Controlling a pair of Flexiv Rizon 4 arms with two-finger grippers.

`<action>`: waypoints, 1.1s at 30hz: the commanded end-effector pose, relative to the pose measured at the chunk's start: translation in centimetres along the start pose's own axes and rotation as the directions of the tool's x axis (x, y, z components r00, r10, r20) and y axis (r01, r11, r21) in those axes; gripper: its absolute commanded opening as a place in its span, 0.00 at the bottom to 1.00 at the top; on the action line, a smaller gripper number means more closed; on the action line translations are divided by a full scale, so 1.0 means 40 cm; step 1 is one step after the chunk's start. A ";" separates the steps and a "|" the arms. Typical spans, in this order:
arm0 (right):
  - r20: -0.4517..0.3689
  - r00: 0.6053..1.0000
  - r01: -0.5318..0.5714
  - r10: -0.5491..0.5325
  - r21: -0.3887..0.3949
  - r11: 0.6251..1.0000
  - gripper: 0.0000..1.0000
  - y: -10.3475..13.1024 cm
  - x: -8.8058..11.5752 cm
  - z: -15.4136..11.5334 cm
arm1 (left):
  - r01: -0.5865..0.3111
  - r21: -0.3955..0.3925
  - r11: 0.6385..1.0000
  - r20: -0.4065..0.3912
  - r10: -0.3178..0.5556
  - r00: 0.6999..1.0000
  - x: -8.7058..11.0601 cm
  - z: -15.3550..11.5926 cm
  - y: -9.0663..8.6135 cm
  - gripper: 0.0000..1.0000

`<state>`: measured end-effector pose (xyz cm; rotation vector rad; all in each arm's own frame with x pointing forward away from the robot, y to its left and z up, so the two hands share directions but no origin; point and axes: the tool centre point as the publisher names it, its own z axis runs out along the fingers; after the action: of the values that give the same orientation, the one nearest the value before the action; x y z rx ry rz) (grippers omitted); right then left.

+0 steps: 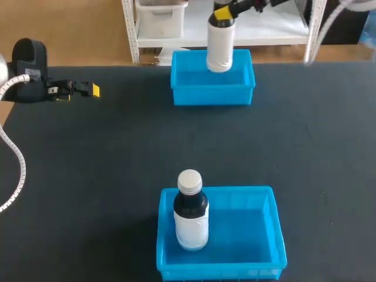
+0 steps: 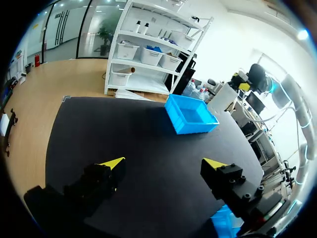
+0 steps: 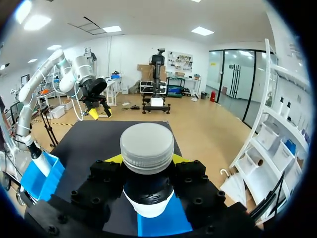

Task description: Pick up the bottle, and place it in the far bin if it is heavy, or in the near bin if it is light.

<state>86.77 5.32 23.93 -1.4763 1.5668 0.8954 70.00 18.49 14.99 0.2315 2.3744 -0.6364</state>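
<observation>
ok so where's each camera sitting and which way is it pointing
Head view: fixed above and behind the robot, looking down on the table; left gripper at the left, right gripper holding the held bottle over the far bin.
Left wrist view: on the left wrist, facing across the table to the far bin; its own open fingers show.
Right wrist view: on the right wrist, looking along fingers shut on the held bottle, towards the left gripper.
Shared: all three show the far bin and held bottle.
</observation>
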 end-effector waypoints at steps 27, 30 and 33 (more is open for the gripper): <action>0.001 1.000 -0.025 0.027 -0.301 0.953 0.00 -0.191 0.158 0.284 | 0.000 0.000 1.000 0.000 0.000 1.000 0.000 0.000 0.000 1.00; -0.001 0.999 -0.034 0.035 -0.305 0.952 0.00 -0.195 0.170 0.289 | 0.000 0.000 1.000 0.000 0.000 1.000 0.000 0.000 0.000 1.00; -0.014 0.999 -0.048 0.046 -0.303 0.952 0.00 -0.197 0.179 0.293 | 0.000 0.000 1.000 0.000 0.000 1.000 0.000 0.000 0.000 1.00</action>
<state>92.26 11.94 12.56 -1.3521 1.6369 0.7895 70.00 18.49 14.99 0.2315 2.3744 -0.6364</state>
